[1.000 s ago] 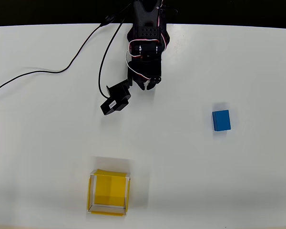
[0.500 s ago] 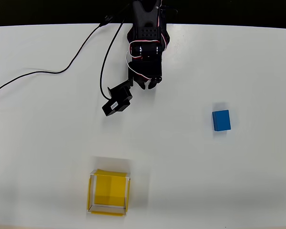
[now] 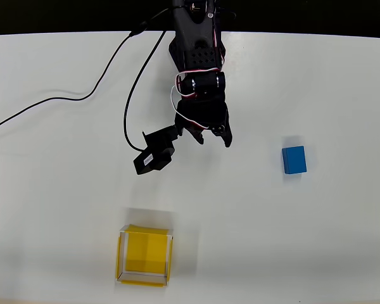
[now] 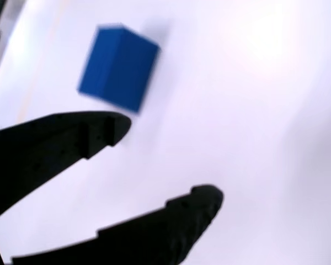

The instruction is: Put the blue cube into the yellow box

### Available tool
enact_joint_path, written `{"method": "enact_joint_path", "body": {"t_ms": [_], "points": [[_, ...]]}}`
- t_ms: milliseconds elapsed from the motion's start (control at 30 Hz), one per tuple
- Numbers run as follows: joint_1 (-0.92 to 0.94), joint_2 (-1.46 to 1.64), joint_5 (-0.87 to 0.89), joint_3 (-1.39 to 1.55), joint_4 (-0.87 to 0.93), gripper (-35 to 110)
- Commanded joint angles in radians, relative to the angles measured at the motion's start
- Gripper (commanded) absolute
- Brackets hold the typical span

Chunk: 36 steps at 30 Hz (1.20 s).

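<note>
One black gripper, jaws parted and empty, hangs mid-table; the blue cube sits toward the table's right edge, the yellow box near the bottom edge.

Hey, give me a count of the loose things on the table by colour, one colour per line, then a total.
Blue: 1, the blue cube
Yellow: 1, the yellow box
Total: 2
</note>
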Motion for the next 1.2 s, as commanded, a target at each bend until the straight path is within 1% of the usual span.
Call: {"method": "enact_joint_path", "body": {"t_ms": [0,100,233,400,667,933,1167], "points": [[-0.072,-0.163,0.058,-0.356,0.037,28],[-0.117,-0.301,0.120,-0.497,0.055,28],[-0.189,-0.446,0.173,-0.626,0.067,34],[-0.308,-0.658,0.233,-0.813,0.150,40],[-0.446,-0.945,0.296,-1.023,0.163,44],[-0.512,-1.155,0.316,-1.147,0.158,44],[-0.555,-1.250,0.337,-1.173,0.143,44]]}}
